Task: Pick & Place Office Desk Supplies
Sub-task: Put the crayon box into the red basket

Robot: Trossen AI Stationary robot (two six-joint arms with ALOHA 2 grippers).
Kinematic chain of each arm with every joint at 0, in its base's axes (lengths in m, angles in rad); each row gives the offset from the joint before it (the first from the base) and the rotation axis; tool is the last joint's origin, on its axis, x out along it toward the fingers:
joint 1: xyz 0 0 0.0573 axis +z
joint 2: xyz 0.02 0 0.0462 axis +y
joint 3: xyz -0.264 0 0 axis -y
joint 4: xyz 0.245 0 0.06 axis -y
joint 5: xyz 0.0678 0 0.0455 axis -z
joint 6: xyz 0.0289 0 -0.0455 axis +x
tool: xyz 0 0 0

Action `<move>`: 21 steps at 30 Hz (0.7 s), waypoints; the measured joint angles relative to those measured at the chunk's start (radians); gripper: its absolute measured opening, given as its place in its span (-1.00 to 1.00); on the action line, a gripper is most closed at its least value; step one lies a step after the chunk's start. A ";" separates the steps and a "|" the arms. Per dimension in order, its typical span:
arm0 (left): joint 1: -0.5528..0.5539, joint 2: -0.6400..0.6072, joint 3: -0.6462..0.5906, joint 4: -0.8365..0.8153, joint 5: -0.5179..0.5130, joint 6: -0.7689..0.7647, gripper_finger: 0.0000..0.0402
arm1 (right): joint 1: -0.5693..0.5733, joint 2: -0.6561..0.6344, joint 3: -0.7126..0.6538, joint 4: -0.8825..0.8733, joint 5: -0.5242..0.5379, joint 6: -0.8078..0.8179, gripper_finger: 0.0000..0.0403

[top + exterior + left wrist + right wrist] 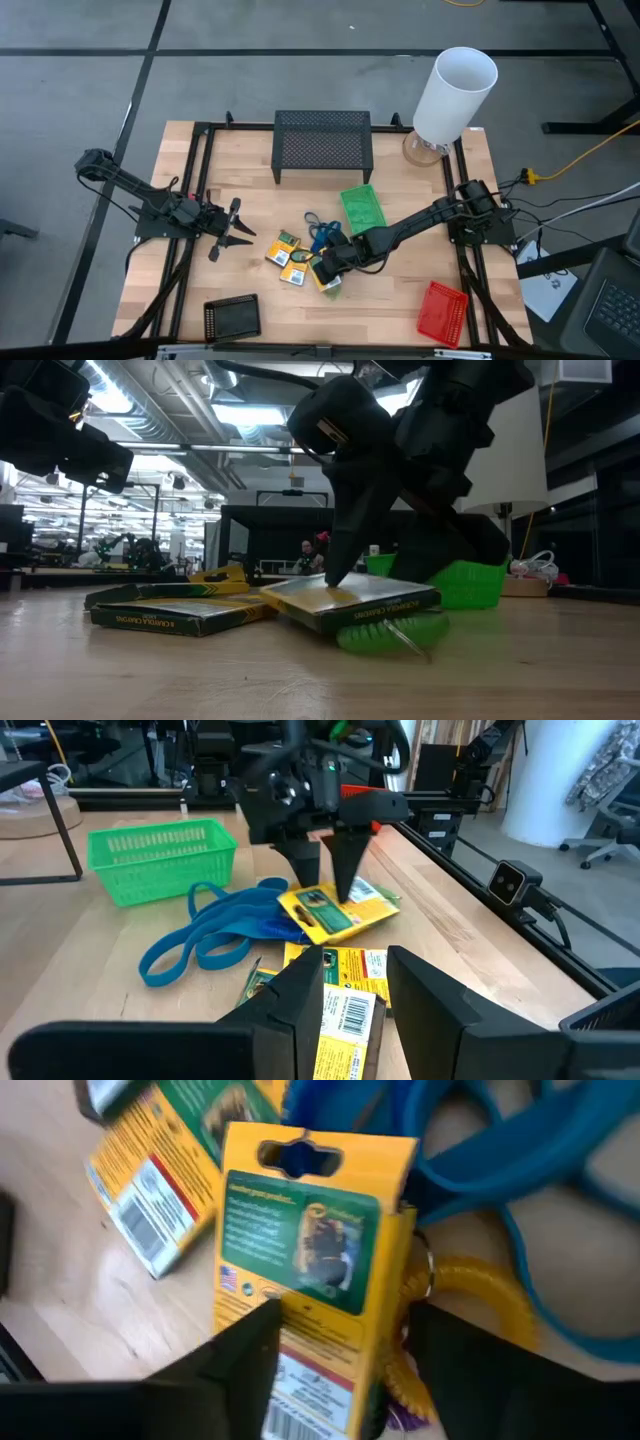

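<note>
Pale wooden tabletop (400, 290) with a black metal frame, workshop room behind. Right gripper (328, 262) down over the cluster of flat yellow-and-green cardboard packs (285, 258) near the table's middle, its two dark fingers (250, 1345) parted on either side of one yellow-and-green pack (305, 1270) and not yet clenched on it. Better to close on the two long edges squarely, because smooth printed card slips easily and this pack lies tilted on coiled plastic rings (390, 632), so pressing down could tip it. Soft thin blue band loops (205, 935) just beside, easy to catch by mistake. Ribbed green plastic basket (362, 208) near, rigid red plastic basket (441, 312) and black plastic basket (232, 318) well apart at the near edge. Left gripper (232, 228) waiting at the left side, fingers parted, grasping nothing.
</note>
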 joint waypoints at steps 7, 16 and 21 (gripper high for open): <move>0.000 0.000 0.000 -0.006 -0.001 -0.008 -0.45 | -0.027 -0.003 0.010 0.018 0.003 -0.024 -0.77; 0.000 0.000 0.000 -0.006 -0.001 -0.013 -0.45 | -0.047 -0.078 0.023 0.015 0.022 -0.085 -0.85; 0.000 0.000 0.000 -0.006 0.000 -0.018 -0.45 | -0.048 -0.126 0.098 0.021 0.091 -0.180 -0.85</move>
